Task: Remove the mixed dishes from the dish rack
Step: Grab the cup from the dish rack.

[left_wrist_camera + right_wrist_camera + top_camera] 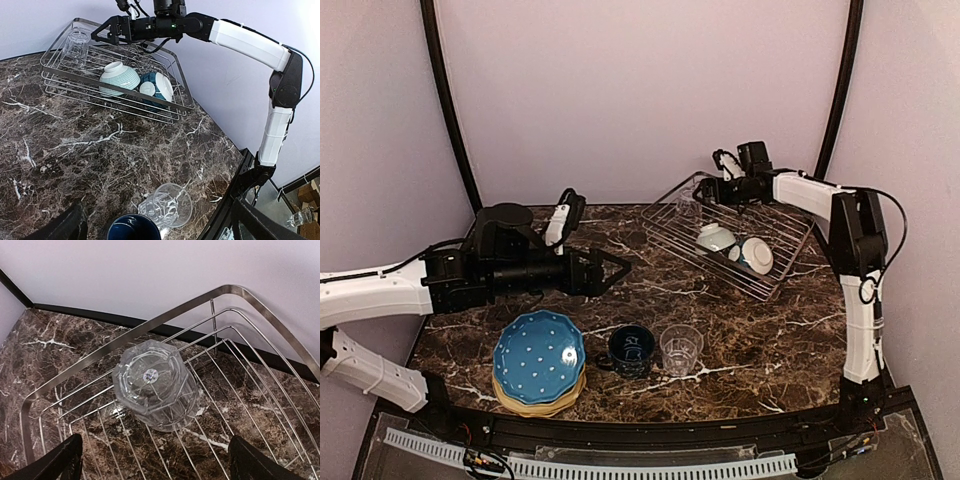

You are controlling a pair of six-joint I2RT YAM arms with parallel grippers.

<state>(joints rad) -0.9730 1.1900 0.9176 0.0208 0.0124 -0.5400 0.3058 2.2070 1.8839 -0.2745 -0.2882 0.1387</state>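
Ideally the right tool [156, 460], its fingers [60, 462] spread wide above the upturned glass tumbler [155, 385] in the far corner of the dish rack [75, 372], should descend centred so both straddle the faceted wall, clear of the wires, before closing gently.

The left arm reaches rightward well above the table with its gripper [613, 268] spread open, while the right arm's forearm stretches leftward, its gripper [705, 190] also wide open.

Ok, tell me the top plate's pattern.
The top plate is blue with white dots; best in top external.
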